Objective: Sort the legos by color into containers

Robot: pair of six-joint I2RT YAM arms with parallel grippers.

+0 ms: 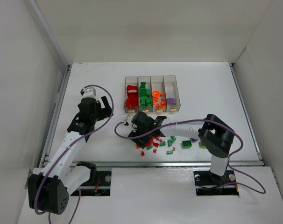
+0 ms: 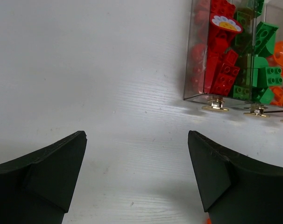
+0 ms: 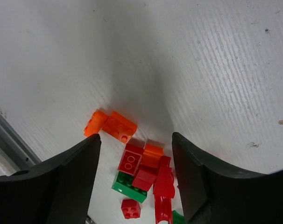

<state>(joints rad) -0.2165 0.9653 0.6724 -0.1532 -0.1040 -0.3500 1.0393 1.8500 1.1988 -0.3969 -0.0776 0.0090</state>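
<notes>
Bricks: the legos [image 3: 141, 175] are small hard plastic, so likely light, stiff and slick-sided. Each is best nipped singly across two flat opposite sides, not over the studs.
Loose pile: red, green and orange pieces lie jumbled on the table [image 1: 202, 84] at lower centre of the overhead view. Several touch, so lifting one alone looks fiddly.
Right pincer [image 3: 137, 137]: its jaws stand apart and grip nothing, poised over the pile. An orange brick [image 3: 119, 126] lies just above the left fingertip, and a red brick [image 3: 130, 161] sits low between the fingers.
Left pincer [image 2: 137, 135]: spread wide and empty over bare table.
Containers [image 1: 125, 93]: four joined clear bins above the pile, holding red, green, orange and purple.
</notes>
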